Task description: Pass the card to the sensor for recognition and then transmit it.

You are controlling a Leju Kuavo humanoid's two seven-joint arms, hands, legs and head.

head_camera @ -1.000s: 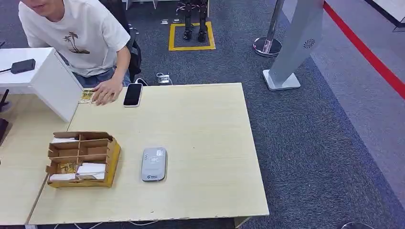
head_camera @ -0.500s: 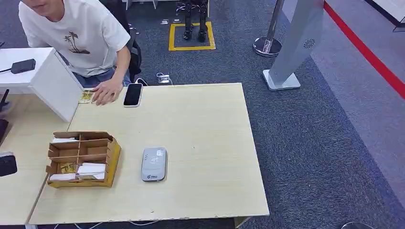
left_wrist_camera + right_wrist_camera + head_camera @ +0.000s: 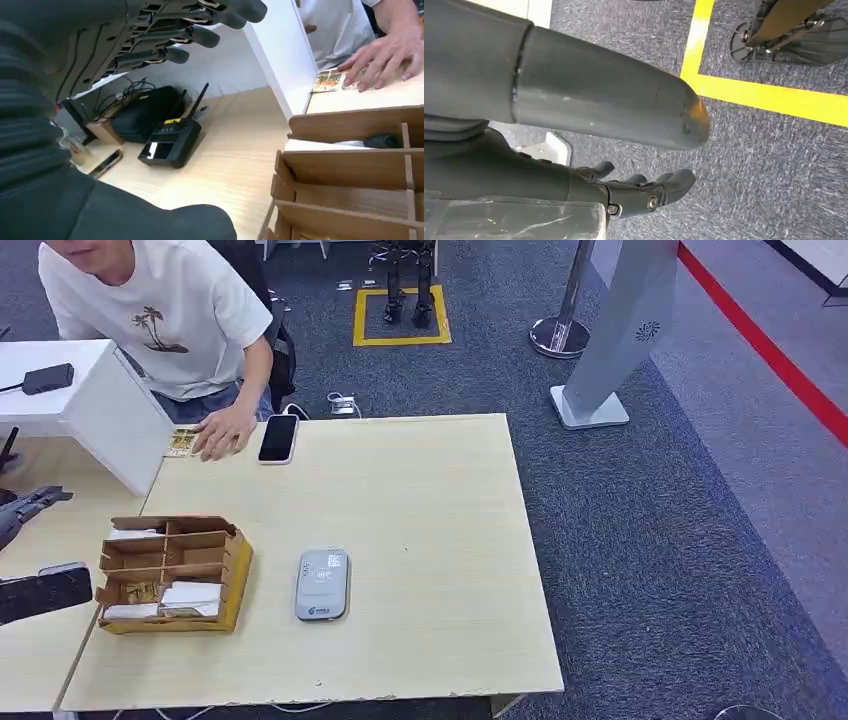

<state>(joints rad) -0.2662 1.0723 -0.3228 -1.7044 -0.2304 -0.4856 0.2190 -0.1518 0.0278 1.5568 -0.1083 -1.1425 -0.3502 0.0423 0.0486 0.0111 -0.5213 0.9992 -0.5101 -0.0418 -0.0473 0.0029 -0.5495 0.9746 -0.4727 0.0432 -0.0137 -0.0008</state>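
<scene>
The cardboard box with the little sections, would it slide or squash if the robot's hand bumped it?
The cardboard box looks thin-walled and holds a few cards, so it is probably light and would likely slide on the smooth table. Its dividers might bend under a hard push.

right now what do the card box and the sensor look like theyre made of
Card box: thin brown board, probably cardboard or plywood, matte, with slotted dividers and raw edges showing.
Sensor: looks like moulded grey plastic, smooth with a slight sheen and rounded corners.
</scene>
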